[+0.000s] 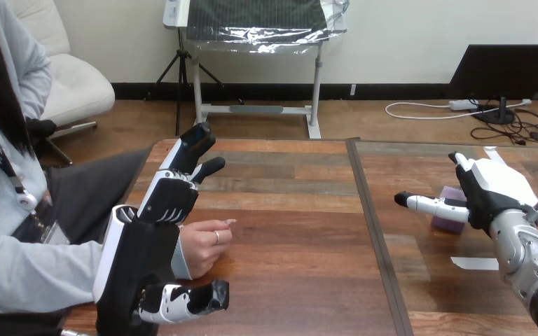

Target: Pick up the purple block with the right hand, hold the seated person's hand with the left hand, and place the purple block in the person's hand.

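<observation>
The purple block [449,220] sits on the right-hand part of the wooden table [294,210], partly hidden behind my right hand [490,192]. That hand hovers right at the block with its thumb stretched straight to the left across the block's front; it is open. The person's hand [207,243] rests on the table at the left, loosely curled. My left hand [155,231] stands beside it, back toward the left, fingers [195,147] straight and pointing away, thumb [189,297] sticking out nearer to me. The person's hand lies between them, and nothing curls round it.
A dark seam [373,231] runs front to back between the two tabletops. White tape strips lie on the right tabletop: one [475,263] in front of the block, one [496,155] near the far right. The person's sleeve [35,269] crosses the table's left edge.
</observation>
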Motion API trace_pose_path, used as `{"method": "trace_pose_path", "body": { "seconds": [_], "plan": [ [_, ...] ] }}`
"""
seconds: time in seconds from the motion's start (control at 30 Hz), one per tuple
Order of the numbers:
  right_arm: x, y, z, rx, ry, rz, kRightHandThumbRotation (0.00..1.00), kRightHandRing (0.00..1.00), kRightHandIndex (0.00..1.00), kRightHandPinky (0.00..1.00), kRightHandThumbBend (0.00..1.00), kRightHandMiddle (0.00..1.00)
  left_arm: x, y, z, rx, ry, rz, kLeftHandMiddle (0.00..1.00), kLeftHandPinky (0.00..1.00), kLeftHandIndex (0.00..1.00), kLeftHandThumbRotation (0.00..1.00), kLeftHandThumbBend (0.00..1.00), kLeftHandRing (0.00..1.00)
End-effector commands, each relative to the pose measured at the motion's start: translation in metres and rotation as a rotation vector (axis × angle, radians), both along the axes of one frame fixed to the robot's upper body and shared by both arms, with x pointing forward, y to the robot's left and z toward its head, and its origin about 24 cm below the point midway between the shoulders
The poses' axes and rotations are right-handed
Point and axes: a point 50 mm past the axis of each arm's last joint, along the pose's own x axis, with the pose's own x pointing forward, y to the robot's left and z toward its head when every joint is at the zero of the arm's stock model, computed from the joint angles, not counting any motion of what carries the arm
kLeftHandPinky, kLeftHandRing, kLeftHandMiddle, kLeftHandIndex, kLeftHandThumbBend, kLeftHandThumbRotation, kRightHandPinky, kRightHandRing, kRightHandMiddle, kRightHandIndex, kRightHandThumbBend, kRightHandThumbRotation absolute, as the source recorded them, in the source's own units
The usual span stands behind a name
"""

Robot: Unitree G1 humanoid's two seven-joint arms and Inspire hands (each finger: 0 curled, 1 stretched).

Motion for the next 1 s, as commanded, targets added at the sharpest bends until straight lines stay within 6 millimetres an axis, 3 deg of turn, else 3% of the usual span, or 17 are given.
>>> {"method": "trace_pose_path", "body": {
  "seconds": [0.0, 0.97],
  "plan": [
    [0.021, 0.002, 0.033, -0.025, -0.073, 0.013, 0.90, 1.00, 1.00, 1.00, 1.00, 1.00, 0.004, -0.001, 0.012, -0.007, -0.063, -0.001, 0.95, 0.86, 0.93, 0.65, 1.00, 0.95],
    [0.016, 0.004, 0.021, -0.030, 0.029, 0.036, 0.88, 1.00, 1.00, 1.00, 1.00, 1.00, 0.000, -0.002, 0.011, -0.005, -0.069, 0.018, 0.95, 0.84, 0.92, 0.66, 1.00, 0.93]
  ]
}}
